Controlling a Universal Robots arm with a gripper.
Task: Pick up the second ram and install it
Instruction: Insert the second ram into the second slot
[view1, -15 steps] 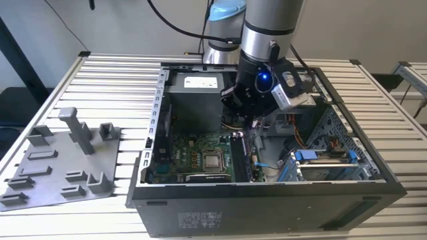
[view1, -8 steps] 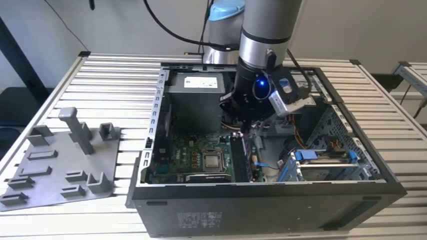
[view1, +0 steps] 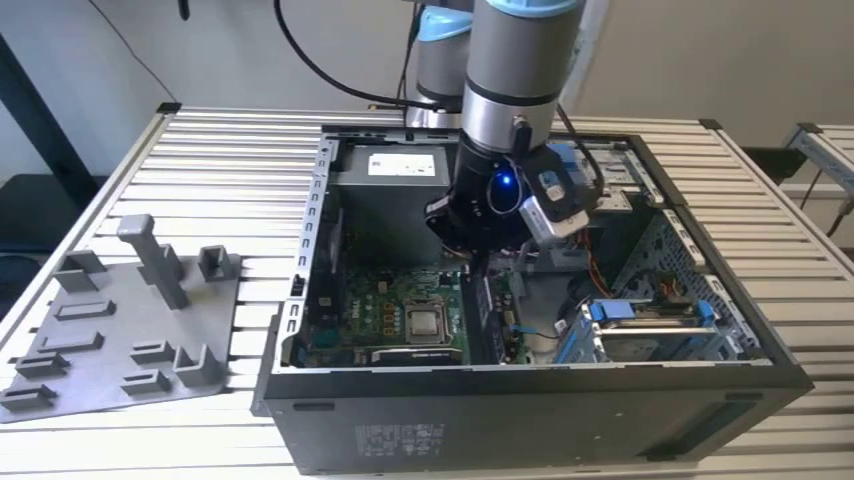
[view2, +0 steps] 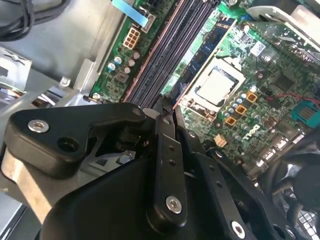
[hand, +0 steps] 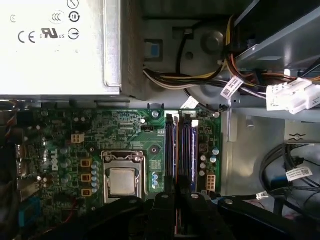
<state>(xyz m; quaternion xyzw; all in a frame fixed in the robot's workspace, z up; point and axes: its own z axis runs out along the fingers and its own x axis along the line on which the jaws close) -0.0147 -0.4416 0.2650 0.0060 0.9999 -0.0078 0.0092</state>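
My gripper (view1: 478, 262) reaches down into the open computer case (view1: 307, 300), right over the long black memory slots (hand: 181, 150) beside the processor socket (hand: 122, 181). In both wrist views the black fingers (view2: 165, 150) stand close together, pinching the second ram (view2: 173, 103), whose long blue face and gold edge show in the second wrist view. The gripper (hand: 177, 197) lines up with those slots. The gripper body hides only part of the stick.
A grey tray (view1: 80, 385) with upright posts lies on the slatted table at the exterior view's left. Inside the case are the power supply (view1: 400, 165), cable bundles (hand: 200, 80) and a drive cage (view1: 654, 320) at the exterior view's right.
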